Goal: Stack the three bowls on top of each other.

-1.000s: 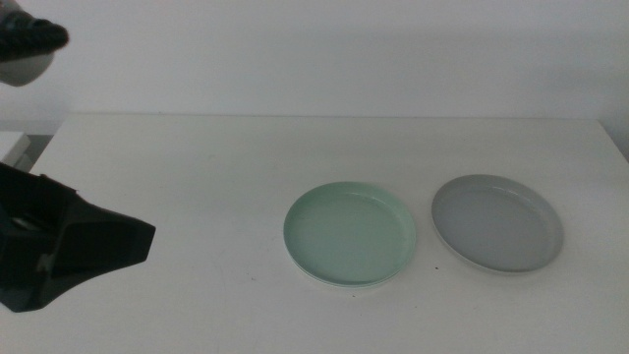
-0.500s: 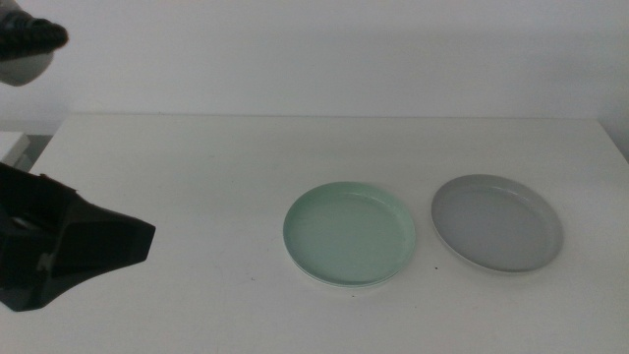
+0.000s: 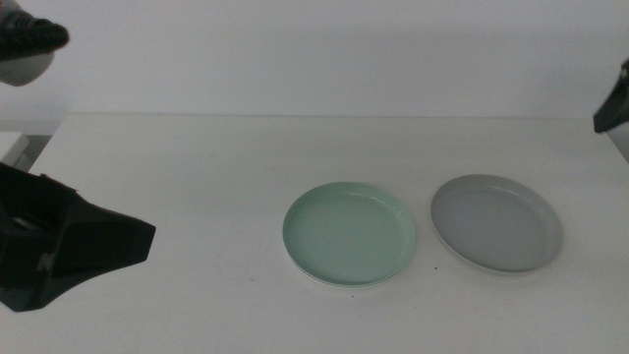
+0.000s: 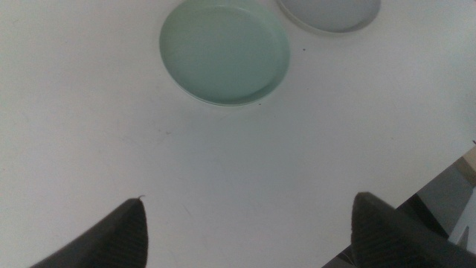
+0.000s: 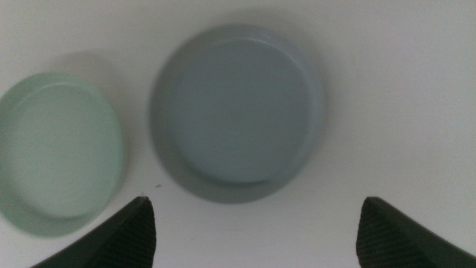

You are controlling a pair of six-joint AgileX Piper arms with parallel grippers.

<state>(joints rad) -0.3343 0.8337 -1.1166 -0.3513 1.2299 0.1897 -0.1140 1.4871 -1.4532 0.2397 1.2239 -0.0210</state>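
The pale mint green bowl [image 3: 349,234] sits at the table's middle. A thin white rim [image 3: 332,284] shows under its near edge, so the white bowl seems to lie beneath it. The grey bowl [image 3: 496,222] lies just to its right, apart from it. My left gripper [image 3: 98,241] hangs at the left edge, open and empty in the left wrist view [image 4: 249,197], which shows the green bowl [image 4: 223,50] and part of the grey bowl [image 4: 331,11]. My right gripper [image 3: 614,103] enters at the right edge. It is open [image 5: 254,201] above the grey bowl [image 5: 234,112], with the green bowl [image 5: 59,149] beside it.
The white table's [image 3: 197,167] right edge [image 3: 614,147] lies close to the grey bowl. A dark and grey rounded object [image 3: 25,44] sits at the top left corner. A dark gap past the table edge shows in the left wrist view [image 4: 446,201].
My right gripper has come into the middle view at the right edge. The bowls and the left gripper have not moved.
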